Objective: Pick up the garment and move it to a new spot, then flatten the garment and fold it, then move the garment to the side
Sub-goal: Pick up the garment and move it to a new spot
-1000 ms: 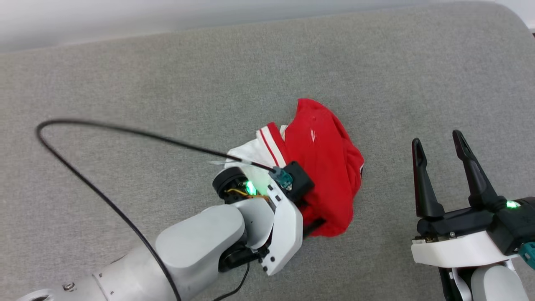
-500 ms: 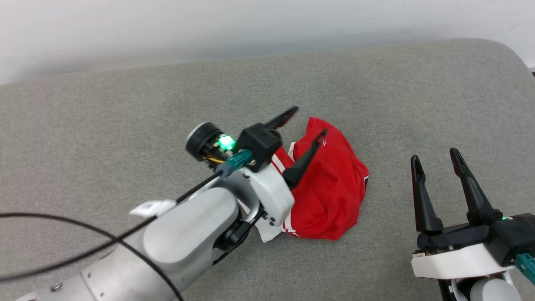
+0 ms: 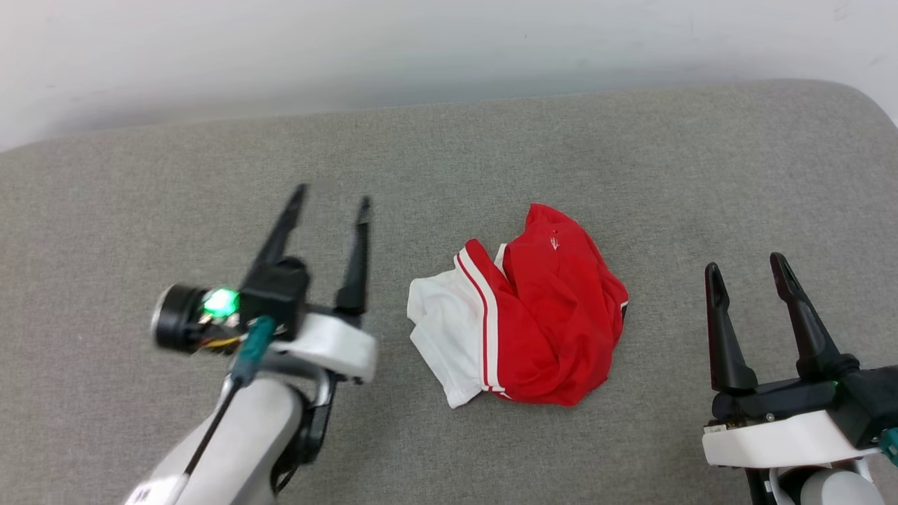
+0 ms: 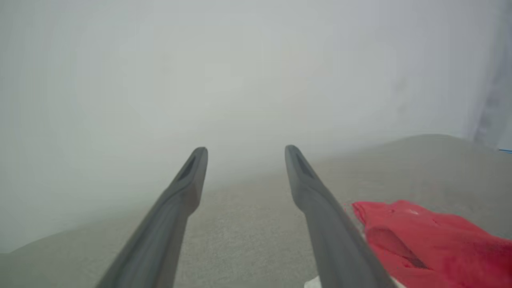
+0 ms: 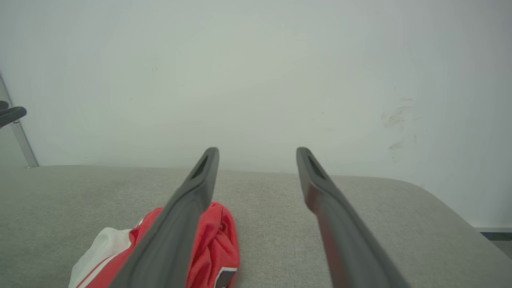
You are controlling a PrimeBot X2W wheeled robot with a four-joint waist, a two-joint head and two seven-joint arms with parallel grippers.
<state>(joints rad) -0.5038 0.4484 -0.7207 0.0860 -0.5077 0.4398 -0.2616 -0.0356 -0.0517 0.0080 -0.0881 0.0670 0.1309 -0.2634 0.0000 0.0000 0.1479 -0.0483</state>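
The shirt (image 3: 533,315) lies crumpled (red body, white sleeve on its left side) mid-surface (image 3: 631,140), touched by nothing, left gripper (image 3: 333,195) hovering to its left, right gripper (image 3: 745,263) to its right, both jaws spread wide, empty.

a: what is the shirt (image 3: 554,330) made of?
b: soft cloth, matt, creased all over, red and white alike.
a: and the cushion (image 3: 631,140)?
b: a coarse grey woven cover, matt, with a grain you can see.
a: the robot parts?
b: the right gripper (image 3: 745,263) has dark plastic fingers (image 3: 722,337), smooth with a dull sheen. the left gripper (image 3: 333,194) looks the same, and its wrist shell (image 3: 330,347) is smooth white plastic, slightly glossy. the arm (image 3: 238,428) is pale grey, smooth and satin.
a: the wall (image 3: 421,49)?
b: painted, flat and matt, with a few faint scuffs.
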